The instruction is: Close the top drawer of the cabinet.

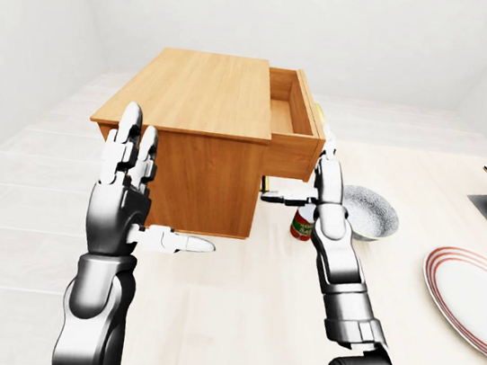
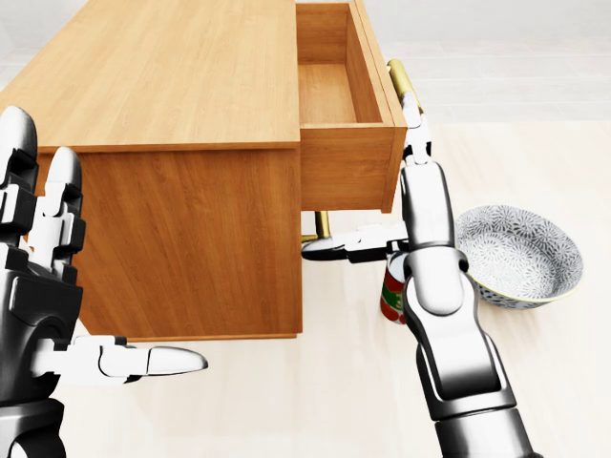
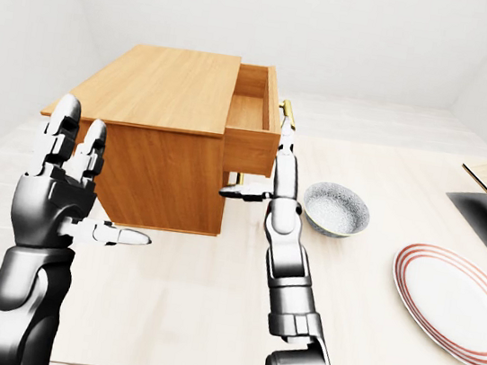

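- Two hands are showing in every view: the right hand is reaching up along the brass handle of the top drawer, and the left hand is hovering apart from the cabinet, just off its near side wall.
- Right fingers are lying straight and together beside the handle, with the thumb sticking out toward the left under the drawer; whether the fingertips are touching the handle cannot be told.
- Left fingers are pointing upward, spread apart, the thumb jutting to the right, gripping nothing.
- Below the right thumb a red and green can is standing on the table, partly hidden by the forearm.
- Right of the right wrist a patterned bowl is sitting with nothing showing inside.
- Farther right in the right-eye view a red-rimmed plate is lying bare.
- Still pulled out, the drawer is showing a bare wooden floor inside.
- Under the drawer a second brass handle is peeking out, just above the thumb.
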You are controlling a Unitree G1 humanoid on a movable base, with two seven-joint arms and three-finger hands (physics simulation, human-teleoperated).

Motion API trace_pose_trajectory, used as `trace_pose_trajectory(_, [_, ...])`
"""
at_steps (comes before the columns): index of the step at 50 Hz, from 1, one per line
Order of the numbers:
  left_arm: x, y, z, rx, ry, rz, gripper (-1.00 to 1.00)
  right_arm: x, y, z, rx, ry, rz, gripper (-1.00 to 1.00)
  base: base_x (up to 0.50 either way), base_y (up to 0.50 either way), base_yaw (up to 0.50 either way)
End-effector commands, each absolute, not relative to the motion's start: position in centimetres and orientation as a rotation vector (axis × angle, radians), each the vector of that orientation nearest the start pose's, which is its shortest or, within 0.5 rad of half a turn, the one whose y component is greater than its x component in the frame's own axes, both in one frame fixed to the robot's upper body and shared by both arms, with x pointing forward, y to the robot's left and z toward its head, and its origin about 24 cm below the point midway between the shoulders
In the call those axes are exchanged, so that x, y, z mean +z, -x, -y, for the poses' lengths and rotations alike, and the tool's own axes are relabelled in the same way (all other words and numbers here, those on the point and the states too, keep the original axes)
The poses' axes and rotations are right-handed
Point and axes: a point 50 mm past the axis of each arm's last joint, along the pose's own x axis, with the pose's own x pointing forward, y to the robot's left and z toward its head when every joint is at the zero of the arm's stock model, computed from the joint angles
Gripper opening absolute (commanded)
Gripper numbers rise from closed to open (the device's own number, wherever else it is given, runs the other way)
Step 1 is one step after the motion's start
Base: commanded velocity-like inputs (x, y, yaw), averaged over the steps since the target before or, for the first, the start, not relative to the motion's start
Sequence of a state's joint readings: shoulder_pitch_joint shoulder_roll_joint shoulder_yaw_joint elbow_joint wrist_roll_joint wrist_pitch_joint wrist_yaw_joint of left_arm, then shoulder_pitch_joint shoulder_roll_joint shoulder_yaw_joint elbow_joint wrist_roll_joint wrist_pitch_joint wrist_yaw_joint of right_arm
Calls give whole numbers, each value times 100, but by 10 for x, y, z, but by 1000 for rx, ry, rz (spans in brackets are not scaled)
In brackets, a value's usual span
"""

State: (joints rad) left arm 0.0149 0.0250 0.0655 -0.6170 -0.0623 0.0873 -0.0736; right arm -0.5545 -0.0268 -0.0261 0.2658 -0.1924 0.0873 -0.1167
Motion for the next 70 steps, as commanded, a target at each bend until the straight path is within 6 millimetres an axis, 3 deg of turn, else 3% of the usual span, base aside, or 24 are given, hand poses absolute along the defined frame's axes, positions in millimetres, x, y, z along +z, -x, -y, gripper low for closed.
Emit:
trace_pose_trajectory(1, [169, -219, -161, -34, -4, 520, 100, 153, -350, 112, -3, 216, 277, 100, 0, 0, 0])
trace_pose_trajectory(13, [167, -221, -161, -34, -4, 509, 100, 172, -344, 105, 23, 215, 362, 100, 0, 0, 0])
trace_pose_trajectory(32, [168, -221, -162, -32, -3, 512, 100, 144, -344, 77, 97, 238, 263, 100, 0, 0, 0])
trace_pose_trajectory(70, [168, -221, -162, -31, -2, 513, 100, 144, -336, 53, 163, 235, 273, 100, 0, 0, 0])
